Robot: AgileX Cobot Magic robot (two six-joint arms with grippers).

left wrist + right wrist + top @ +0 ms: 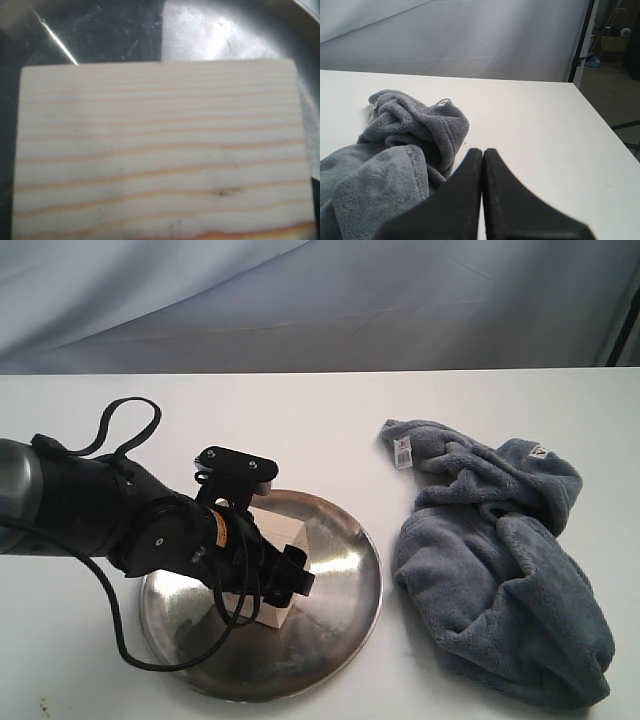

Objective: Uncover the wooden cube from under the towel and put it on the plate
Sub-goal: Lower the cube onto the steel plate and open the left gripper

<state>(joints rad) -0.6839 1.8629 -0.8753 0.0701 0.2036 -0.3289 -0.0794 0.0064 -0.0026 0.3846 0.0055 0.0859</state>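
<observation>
Wooden cube (283, 532): at the middle of the plate (345, 570), bare.
Left gripper (268, 585): astride the cube, arm slanting low over the plate's left rim; gripping or slack, I cannot tell.
Towel (500, 570): heaped on the worktop (320, 430) right of the plate, out of the way.
Right gripper (482, 165): pinched together, empty, by the towel.

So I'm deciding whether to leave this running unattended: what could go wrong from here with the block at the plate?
The left gripper hides whether the pale wooden cube sits flat on the round shiny steel plate. If it is released tilted, it could slide or tumble. The arm's loose black cable hangs across the plate's rim and might snag it on withdrawal.
</observation>
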